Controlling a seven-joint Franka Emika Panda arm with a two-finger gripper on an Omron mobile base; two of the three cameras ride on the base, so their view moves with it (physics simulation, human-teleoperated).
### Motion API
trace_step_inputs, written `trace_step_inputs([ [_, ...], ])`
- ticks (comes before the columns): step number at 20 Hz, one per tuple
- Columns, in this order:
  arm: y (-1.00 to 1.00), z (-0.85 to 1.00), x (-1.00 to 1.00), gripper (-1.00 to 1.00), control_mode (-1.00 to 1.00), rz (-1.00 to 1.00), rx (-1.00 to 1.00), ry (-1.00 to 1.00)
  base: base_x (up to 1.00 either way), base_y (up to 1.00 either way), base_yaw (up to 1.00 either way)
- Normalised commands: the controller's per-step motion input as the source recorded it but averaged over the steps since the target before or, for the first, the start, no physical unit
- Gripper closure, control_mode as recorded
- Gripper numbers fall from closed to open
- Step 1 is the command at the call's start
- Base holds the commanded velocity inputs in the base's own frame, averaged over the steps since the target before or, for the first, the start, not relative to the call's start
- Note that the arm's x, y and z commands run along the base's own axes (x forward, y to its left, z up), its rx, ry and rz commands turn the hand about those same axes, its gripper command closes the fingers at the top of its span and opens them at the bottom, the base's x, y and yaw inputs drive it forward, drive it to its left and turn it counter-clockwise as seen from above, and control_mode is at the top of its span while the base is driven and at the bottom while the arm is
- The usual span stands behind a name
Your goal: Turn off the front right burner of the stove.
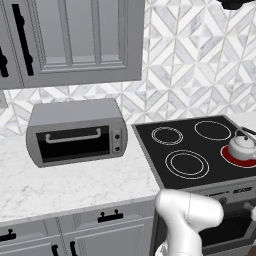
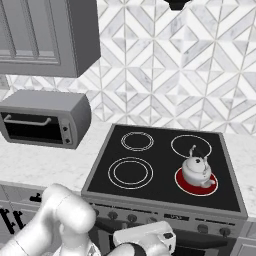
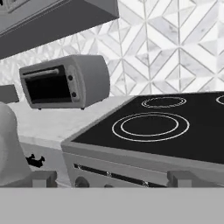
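Hovering low before the stove (image 3: 153,151), jaws (image 3: 109,178) spread wide, holding nothing.

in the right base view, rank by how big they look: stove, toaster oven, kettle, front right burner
1. stove
2. toaster oven
3 and 4. kettle and front right burner: look alike, so unranked.

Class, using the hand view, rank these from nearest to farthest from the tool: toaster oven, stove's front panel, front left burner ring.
1. Front panel, right ahead of the tool.
2. Front left burner ring, on the stove glass.
3. Toaster oven, far left on the counter.
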Motion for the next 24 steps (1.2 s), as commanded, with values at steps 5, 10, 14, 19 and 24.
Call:
trace_step_inputs([
  [5,0.00,-0.60,-0.01,-1.00,-1.00,0.00,-0.01,-0.31,0.00,0.00,0.00],
  [10,-0.03,-0.28,0.00,-1.00,-1.00,-0.01,0.02,-0.19,0.00,0.00,0.00],
  [14,-0.14,-0.15,0.00,-1.00,-1.00,-0.11,0.01,-0.12,0.00,0.00,0.00],
  [19,-0.20,-0.12,0.00,-1.00,-1.00,-0.29,0.03,-0.08,0.00,0.00,0.00],
  [24,-0.20,-0.10,0.00,-1.00,-1.00,-0.28,0.00,-0.02,0.00,0.00,0.00],
])
